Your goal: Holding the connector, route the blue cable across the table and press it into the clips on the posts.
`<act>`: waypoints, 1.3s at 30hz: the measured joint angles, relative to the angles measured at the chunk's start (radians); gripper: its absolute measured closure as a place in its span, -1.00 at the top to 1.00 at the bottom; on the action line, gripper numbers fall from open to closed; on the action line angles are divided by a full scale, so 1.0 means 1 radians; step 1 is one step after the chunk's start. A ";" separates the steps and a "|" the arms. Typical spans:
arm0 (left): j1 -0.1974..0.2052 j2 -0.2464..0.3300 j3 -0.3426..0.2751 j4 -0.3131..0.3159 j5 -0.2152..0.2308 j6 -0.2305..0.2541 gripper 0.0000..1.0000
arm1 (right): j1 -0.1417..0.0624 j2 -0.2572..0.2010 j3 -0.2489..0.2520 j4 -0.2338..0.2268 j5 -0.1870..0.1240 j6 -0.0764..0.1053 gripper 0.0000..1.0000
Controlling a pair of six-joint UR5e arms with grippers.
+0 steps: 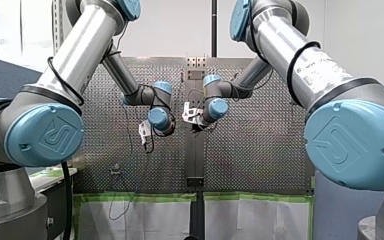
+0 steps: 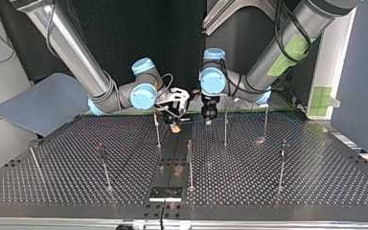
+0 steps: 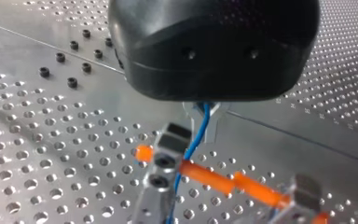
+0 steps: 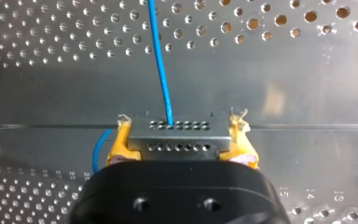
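The perforated table fills the front view, with green tape along its near edge. My left arm and my right arm reach in from the sides, and their wrists come close together over the table's middle seam.

In the top view, thin upright posts stand scattered across the table. My right gripper and my left gripper hang just beside each other, low over the far middle of the table.

In the left wrist view, the blue cable comes out from under my left gripper's black body and runs ahead over the holes. I cannot tell whether that gripper is clamped on it. Just ahead, blurred, are orange-padded metal parts.

In the right wrist view, my right gripper's yellow pads are closed on either end of the connector, a metal block with rows of small holes. The blue cable leaves the block's far face and runs straight ahead over the table.
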 joint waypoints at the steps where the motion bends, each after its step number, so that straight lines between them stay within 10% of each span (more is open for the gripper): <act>1: 0.000 0.000 0.000 0.000 -0.002 0.001 -1.00 | 0.000 0.000 0.000 0.000 0.000 0.000 -1.00; 11: -0.004 0.048 0.005 -0.021 -0.008 0.006 -1.00 | -0.007 -0.027 -0.008 0.012 -0.001 -0.004 -1.00; 39: -0.036 0.317 0.006 -0.175 -0.053 0.050 -1.00 | -0.013 -0.313 -0.008 0.160 -0.003 0.014 -1.00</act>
